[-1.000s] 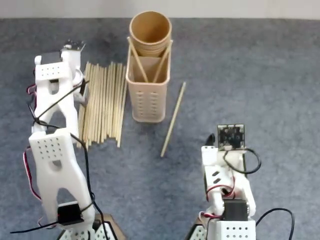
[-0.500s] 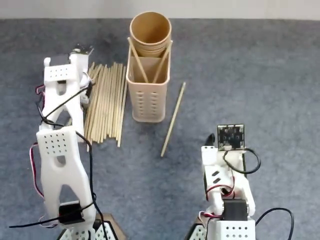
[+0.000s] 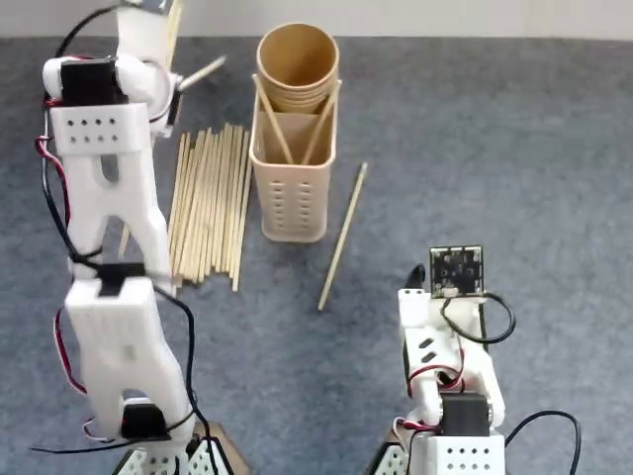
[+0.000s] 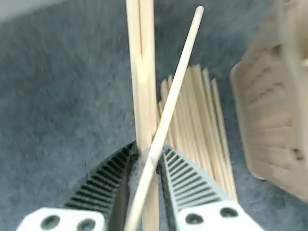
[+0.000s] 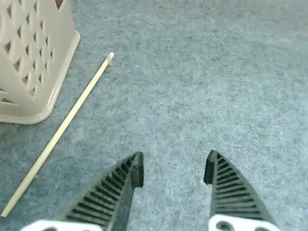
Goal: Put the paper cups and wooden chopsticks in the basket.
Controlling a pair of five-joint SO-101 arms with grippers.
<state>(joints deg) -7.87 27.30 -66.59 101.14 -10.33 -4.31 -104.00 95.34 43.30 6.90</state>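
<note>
Assessing progress: the task is partly complete. The cup portion is judged done; most of the chopstick portion is left. Paper cups (image 3: 297, 61) sit nested as one upright stack in the far end of the basket (image 3: 289, 203). Basket contents otherwise: two basket chopsticks (image 3: 274, 127), each leaning against an opposite side wall next to the cup stack, lower ends converging toward the basket's near end. Outside the basket, the chopstick pile (image 3: 210, 203) lies flat on the grey mat (image 3: 514, 148), just beside the basket's left wall, sticks approx. parallel. One loose chopstick (image 3: 343, 236) lies on the mat on the basket's right side, near it but not touching, between the basket and the right arm. Left gripper (image 4: 147, 150) is clamped on the held chopsticks (image 4: 140, 72): approx. three, i.e. two parallel and one crossing them at a slant. This bundle is raised off the mat near the pile's far end, to the left of the basket and not yet over its opening. Right gripper (image 5: 173, 166) has its jaws spread, holds nothing, and is low over bare mat, with the loose chopstick off to one side. Left to do, as judged: drop the held bundle into the basket, clear the pile in several grabs, then collect the loose chopstick. Caution: the crossed stick may slip out during transfer.
</note>
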